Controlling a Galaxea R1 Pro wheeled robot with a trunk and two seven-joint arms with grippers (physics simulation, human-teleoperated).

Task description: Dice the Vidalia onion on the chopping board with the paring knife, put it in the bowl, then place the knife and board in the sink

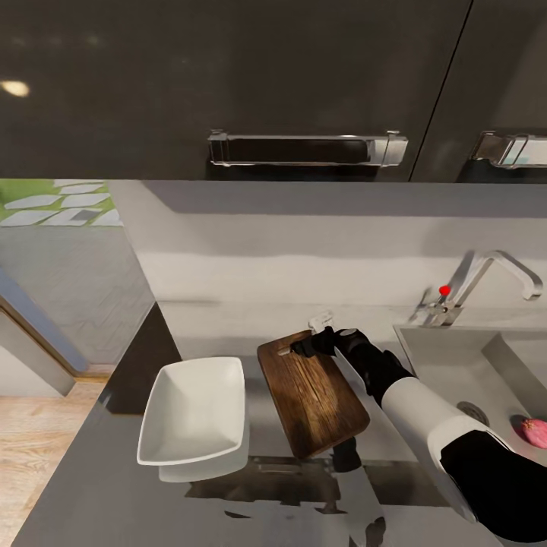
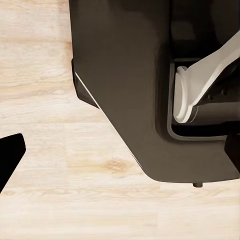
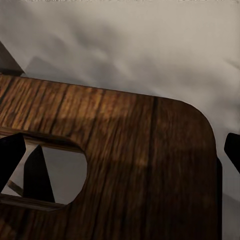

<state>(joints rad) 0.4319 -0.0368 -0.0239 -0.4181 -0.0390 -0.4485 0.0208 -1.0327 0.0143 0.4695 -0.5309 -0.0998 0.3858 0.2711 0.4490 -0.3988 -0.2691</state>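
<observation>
The right gripper (image 1: 310,346) hovers open over one chopping board's (image 1: 313,395) slot end; one bowl (image 1: 196,410) lies beyond, one Vidalia onion (image 1: 534,431) behind

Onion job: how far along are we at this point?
Nothing looks finished: the Vidalia onion lies whole in the sink, and the bowl is empty. In hand: the right gripper is at the slot end of the chopping board on the countertop. Fetching the onion, dicing, filling the bowl and sinking knife and board all remain.
</observation>
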